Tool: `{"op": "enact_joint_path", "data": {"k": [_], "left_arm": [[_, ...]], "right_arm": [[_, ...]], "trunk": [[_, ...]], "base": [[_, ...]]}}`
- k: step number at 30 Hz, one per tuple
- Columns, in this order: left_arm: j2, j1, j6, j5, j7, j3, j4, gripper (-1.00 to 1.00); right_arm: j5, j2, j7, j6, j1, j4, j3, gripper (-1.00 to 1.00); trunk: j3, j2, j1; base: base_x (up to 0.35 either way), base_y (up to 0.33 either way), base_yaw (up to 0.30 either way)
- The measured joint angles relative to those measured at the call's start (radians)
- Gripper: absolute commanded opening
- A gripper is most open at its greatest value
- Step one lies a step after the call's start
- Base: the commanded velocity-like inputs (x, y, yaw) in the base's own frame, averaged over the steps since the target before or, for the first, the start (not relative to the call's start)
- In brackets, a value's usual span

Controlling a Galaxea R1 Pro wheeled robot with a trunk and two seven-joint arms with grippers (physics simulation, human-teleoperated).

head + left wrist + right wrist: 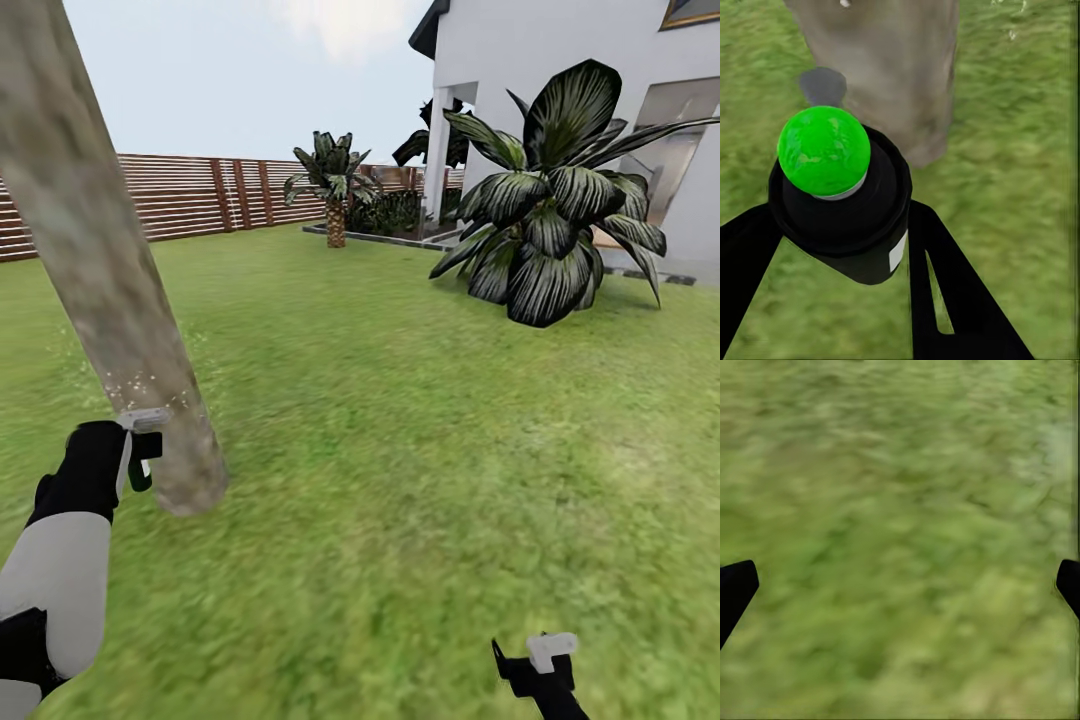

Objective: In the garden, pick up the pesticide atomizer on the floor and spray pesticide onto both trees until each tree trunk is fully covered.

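Left gripper (840, 247) clamps pesticide atomizer (844, 202) beside tree trunk (110, 290); right gripper (900, 585) spread wide.

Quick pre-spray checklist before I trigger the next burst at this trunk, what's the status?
1. Atomizer held in left gripper: ok, fingers sit on both sides of the bottle.
2. Bottle top: green in the left wrist view, not red; cannot tell what that means.
3. Trunk within range: ok, it stands right ahead of the left gripper in the head view.
4. Trunk coverage: cannot tell; pale specks show near the gripper, higher up looks bare.
5. Right gripper: ok, open over grass, holding nothing.
6. Second tree located: cannot tell.
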Motion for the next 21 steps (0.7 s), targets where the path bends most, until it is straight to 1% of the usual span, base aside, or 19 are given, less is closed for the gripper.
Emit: {"op": "enact_joint_path", "data": {"k": [7, 13, 16, 17, 18, 19, 21], "left_arm": [[0.001, 0.0, 0.0, 0.001, 0.0, 0.001, 0.001, -1.0], [0.001, 0.002, 0.0, -0.001, 0.0, 0.007, 0.0, -1.0], [0.015, 0.003, -0.001, -0.007, -0.001, 0.012, 0.001, -1.0], [0.038, 0.004, -0.002, -0.014, -0.002, 0.014, 0.001, -1.0], [0.053, 0.005, -0.001, -0.01, -0.004, 0.014, 0.003, -1.0], [0.06, 0.006, -0.001, -0.005, -0.007, 0.013, 0.007, -1.0], [0.061, 0.011, -0.002, 0.002, -0.007, 0.011, 0.012, -1.0]], "right_arm": [[0.0, 0.0, 0.001, 0.0, 0.0, 0.0, 0.0, 1.0], [0.0, 0.001, 0.001, 0.0, 0.0, 0.0, 0.001, 1.0], [0.0, 0.001, 0.001, 0.0, 0.0, 0.0, 0.001, 1.0], [0.0, 0.001, 0.001, 0.0, 0.0, 0.0, 0.001, 1.0], [0.0, 0.001, 0.001, 0.0, 0.0, 0.0, 0.001, 1.0], [0.0, 0.001, 0.0, 0.0, 0.0, 0.0, 0.001, 1.0], [0.0, 0.001, 0.001, 0.0, 0.0, 0.0, 0.001, 1.0]], "trunk": [[0.0, 0.0, 0.0], [0.0, 0.0, 0.0], [0.0, 0.0, 0.0], [0.0, 0.0, 0.0], [0.0, 0.0, 0.0], [0.0, 0.0, 0.0], [0.0, 0.0, 0.0]], "base": [[0.243, -0.187, 0.018], [0.215, -0.203, 0.238], [0.162, -0.233, 0.276], [0.115, -0.254, 0.277], [0.103, -0.26, 0.277], [0.098, -0.262, 0.277], [0.092, -0.265, 0.277]]}}
